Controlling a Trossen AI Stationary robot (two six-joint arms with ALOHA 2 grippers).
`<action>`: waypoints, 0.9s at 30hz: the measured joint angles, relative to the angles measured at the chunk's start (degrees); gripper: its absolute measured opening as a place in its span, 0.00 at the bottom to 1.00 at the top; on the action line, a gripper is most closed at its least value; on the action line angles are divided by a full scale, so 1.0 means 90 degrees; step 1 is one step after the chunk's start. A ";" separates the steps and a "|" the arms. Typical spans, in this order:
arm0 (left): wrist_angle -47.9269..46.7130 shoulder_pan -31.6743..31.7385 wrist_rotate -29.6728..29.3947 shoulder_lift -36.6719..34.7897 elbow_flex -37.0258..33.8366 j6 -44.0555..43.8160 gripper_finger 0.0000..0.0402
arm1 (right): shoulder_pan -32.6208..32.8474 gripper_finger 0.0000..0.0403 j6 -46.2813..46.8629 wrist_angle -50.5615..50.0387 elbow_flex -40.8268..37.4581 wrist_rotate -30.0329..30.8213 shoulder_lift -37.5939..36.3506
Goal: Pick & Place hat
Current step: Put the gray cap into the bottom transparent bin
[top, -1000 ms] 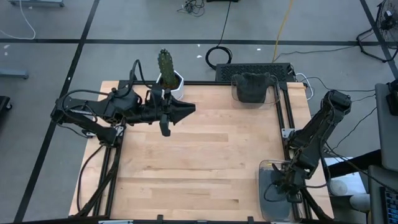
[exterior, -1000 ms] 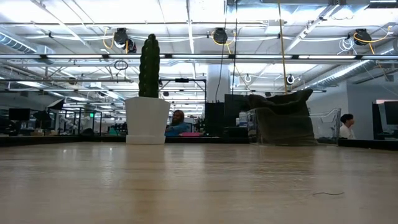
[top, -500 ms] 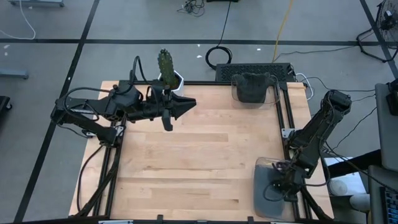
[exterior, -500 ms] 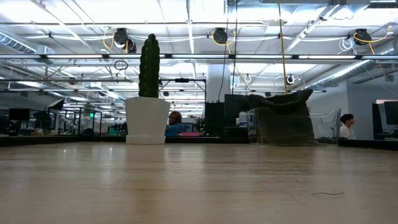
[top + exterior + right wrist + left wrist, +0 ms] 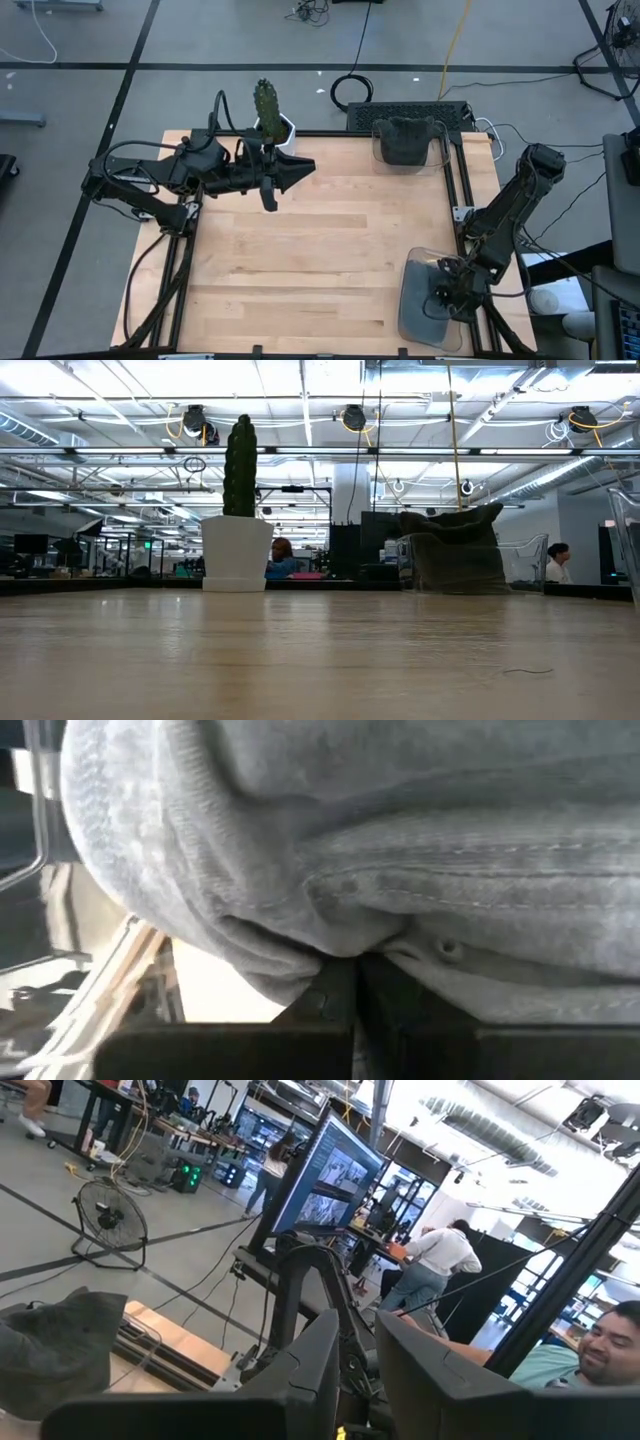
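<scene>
The table's [image 5: 320, 250] wide wooden middle lies bare and open to passage. A cactus pot [image 5: 270, 125] stands at the far edge, with the left gripper [image 5: 300, 170] hovering just beside it. A bin [image 5: 405, 145] blocks the far right; another bin [image 5: 425, 305] fills the near-right corner.

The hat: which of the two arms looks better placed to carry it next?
The right. Its gripper is shut on the grey hat at the table's near right corner; the left gripper hangs empty by the cactus.
</scene>
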 joint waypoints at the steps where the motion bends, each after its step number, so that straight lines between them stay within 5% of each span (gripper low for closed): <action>1: 0.0000 0.0000 0.0000 0.0000 0.0000 0.0009 0.19 | -0.0024 0.00 0.0036 0.0010 0.0050 -0.0052 -0.0076; 16: -0.0049 0.0007 0.0027 0.0000 0.0000 0.0120 0.19 | -0.0055 0.00 0.0812 -0.2453 0.1360 -0.0473 -0.1592; 22: -0.0051 0.0005 0.0347 0.0000 0.0000 0.0137 0.19 | -0.0051 0.00 0.1357 -0.3062 0.1378 -0.1137 -0.1887; 27: -0.0260 0.0005 0.0484 0.0000 0.0000 0.0030 0.19 | -0.0063 0.00 0.1091 -0.3482 0.1318 -0.0705 -0.1750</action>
